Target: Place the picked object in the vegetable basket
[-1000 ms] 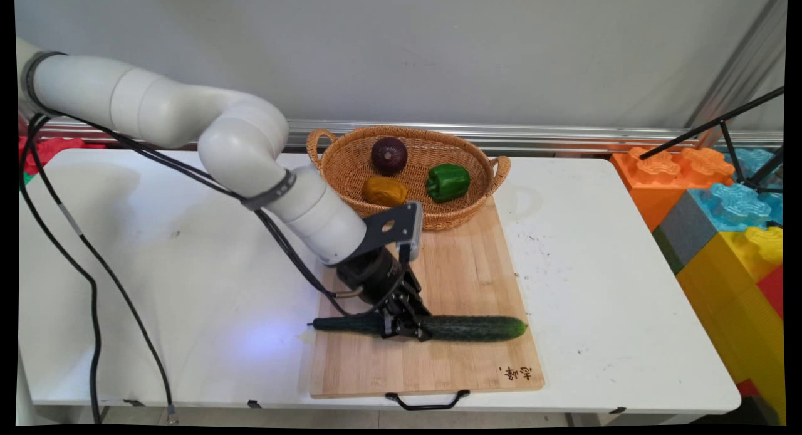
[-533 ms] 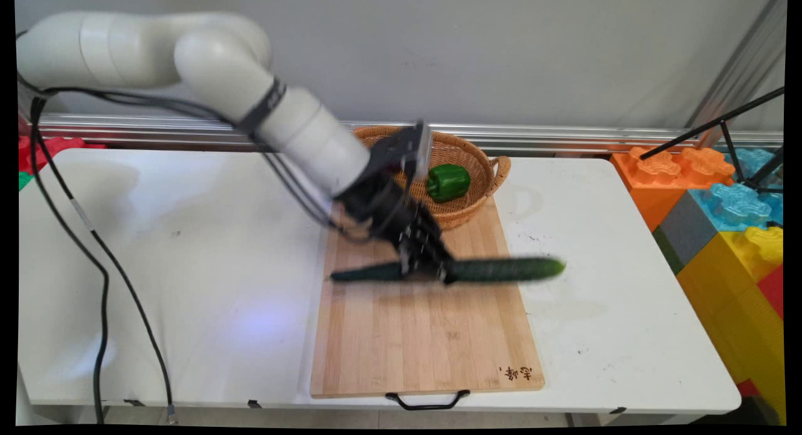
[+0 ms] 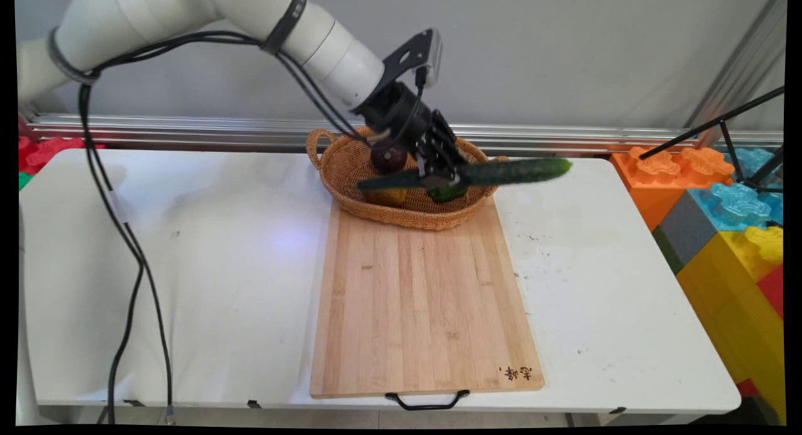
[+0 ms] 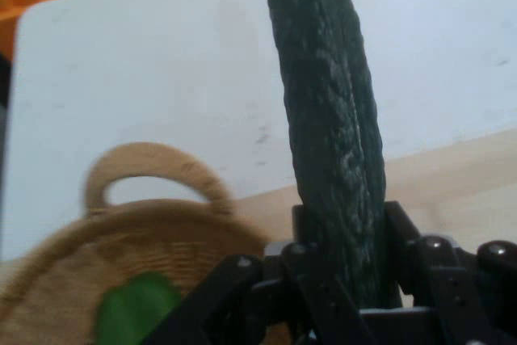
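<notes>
My gripper is shut on a long dark green cucumber and holds it level in the air over the wicker basket. The cucumber's thick end reaches past the basket's right handle. In the hand view the cucumber runs up between my closed fingers, above the basket's handle. A dark red onion, a brownish-yellow vegetable and a green pepper lie in the basket, partly hidden by my hand; the pepper also shows in the hand view.
A wooden cutting board lies on the white table in front of the basket, its black handle at the near edge. Large coloured blocks stand at the right, with a black tripod leg over them. Black cables hang at the left.
The gripper lifted the cucumber off the cutting board and carried it up and back, from the board's near part to above the basket. The board now lies bare.
</notes>
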You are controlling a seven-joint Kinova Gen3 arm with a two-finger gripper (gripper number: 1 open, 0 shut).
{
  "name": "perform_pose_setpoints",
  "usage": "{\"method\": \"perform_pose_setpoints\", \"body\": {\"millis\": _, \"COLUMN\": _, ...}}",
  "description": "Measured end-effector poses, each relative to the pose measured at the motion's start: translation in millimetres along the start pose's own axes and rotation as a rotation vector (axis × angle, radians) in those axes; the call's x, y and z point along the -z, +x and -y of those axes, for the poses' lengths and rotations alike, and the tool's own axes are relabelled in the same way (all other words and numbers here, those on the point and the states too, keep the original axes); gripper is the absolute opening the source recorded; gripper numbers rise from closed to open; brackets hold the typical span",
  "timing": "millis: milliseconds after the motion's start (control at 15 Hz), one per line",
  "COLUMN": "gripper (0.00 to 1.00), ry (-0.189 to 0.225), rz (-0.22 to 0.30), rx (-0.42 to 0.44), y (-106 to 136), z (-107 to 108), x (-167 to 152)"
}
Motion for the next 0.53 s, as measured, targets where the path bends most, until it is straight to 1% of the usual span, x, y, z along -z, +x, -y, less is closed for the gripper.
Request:
{"method": "perform_pose_setpoints", "body": {"millis": 67, "gripper": 0.0, "ry": 0.013, "rz": 0.002, "rx": -0.022, "y": -4.2, "z": 13.3, "x": -0.5}}
{"method": "perform_pose_setpoints", "body": {"millis": 267, "gripper": 0.0, "ry": 0.026, "rz": 0.024, "rx": -0.1, "y": -23.3, "z": 45.2, "x": -10.1}}
{"method": "perform_pose_setpoints", "body": {"millis": 400, "gripper": 0.0, "ry": 0.029, "rz": 0.039, "rx": -0.14, "y": -36.6, "z": 62.6, "x": -17.1}}
{"method": "perform_pose_setpoints", "body": {"millis": 533, "gripper": 0.0, "ry": 0.022, "rz": 0.05, "rx": -0.17, "y": -49.1, "z": 77.8, "x": -24.4}}
